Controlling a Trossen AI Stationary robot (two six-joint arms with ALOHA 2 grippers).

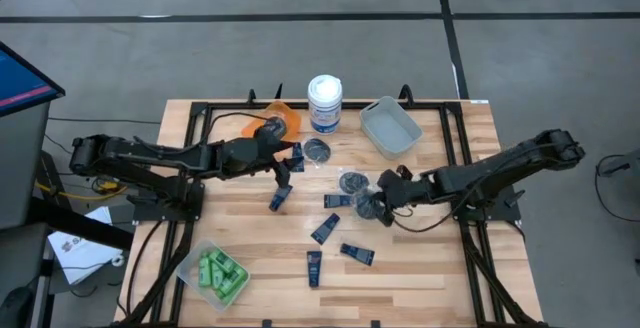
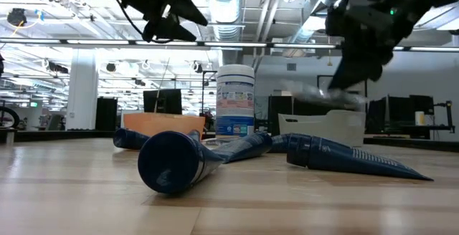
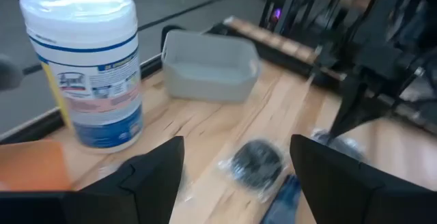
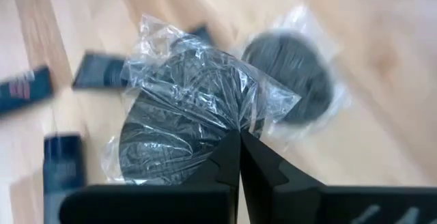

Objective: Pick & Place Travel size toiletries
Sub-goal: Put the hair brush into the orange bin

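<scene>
The right end effector (image 4: 239, 157) is clamped shut on the crinkly clear wrap of a round dark grey disc (image 4: 181, 111), right of the desk (image 1: 420, 278) centre. A lift toward the grey bin (image 1: 390, 126) at twelve o'clock seems next. The left end effector (image 1: 283, 173) hangs open.

A white wipes tub with a blue label (image 1: 324, 103) stands upright at the far edge of the wooden table (image 1: 420, 268). An orange bin (image 1: 283, 116) sits just beside it, a grey bin (image 1: 391, 126) on its other side. A clear plastic bin (image 1: 196, 258) rests at the table's near corner.
</scene>
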